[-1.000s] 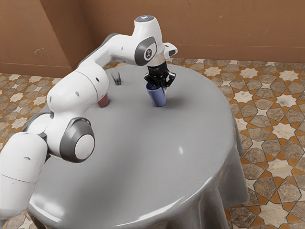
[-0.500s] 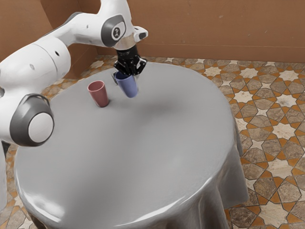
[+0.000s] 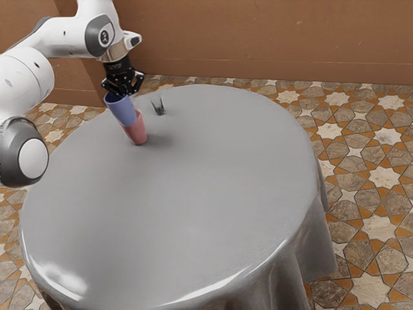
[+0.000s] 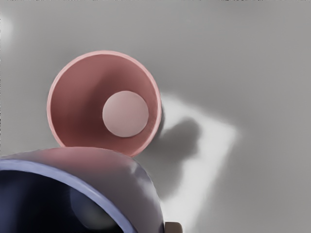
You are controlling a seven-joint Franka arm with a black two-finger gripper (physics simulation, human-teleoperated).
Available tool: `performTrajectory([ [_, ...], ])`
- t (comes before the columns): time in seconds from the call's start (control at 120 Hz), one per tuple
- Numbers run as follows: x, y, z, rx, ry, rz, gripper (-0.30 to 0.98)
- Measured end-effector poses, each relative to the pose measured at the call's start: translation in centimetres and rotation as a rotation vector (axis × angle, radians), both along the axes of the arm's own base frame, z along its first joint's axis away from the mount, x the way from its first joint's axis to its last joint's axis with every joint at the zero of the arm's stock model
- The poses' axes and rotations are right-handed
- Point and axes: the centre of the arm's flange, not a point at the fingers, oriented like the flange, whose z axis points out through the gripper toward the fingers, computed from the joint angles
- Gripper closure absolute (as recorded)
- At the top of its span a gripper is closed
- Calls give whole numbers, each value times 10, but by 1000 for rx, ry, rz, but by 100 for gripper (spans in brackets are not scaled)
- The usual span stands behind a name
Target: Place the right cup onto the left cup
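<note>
1. Our claw (image 3: 128, 95), at the end of our one white arm (image 3: 13, 81), is closed on the blue cup (image 3: 122, 112), gripping it near its rim on the exterior view's right side. The fingers stand close together, with the cup's wall between them.

2. The blue cup is aloft, mouth up. It leans in the exterior view, its base toward the exterior view's right; how much of that is true tilt, we cannot tell.

3. The pink cup (image 3: 136, 131) stands upright on the grey desk (image 3: 193, 206), below our claw. We take it for the left cup, and ours for the right one.

4. The relation that matters: the pink cup's mouth lies below the blue cup's base. In the exterior view the blue base overlaps that mouth. In the wrist view most of the mouth is uncovered, and the blue wall covers just one edge of it. So the cups are not nested, and we judge the centring unproven.

5. Our next move, we think, is to bring the two long axes into one line, then lower the blue cup. Going down off-centre could catch the pink rim and tip that cup.

6. A small clear glass (image 3: 158, 106) stands near the pink cup, toward the exterior view's right.
</note>
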Motion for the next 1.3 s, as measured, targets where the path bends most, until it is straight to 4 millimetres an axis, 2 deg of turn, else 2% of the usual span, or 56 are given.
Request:
performTrajectory([
  [0.242,19,6,1,16,-26,-4,79],
  [0.475,22,15,-10,20,-9,4,79],
  [0.675,30,25,0,38,-39,11,79],
  [1.033,36,26,-18,41,-16,5,79],
  [1.3,38,22,-23,40,-15,1,79],
])
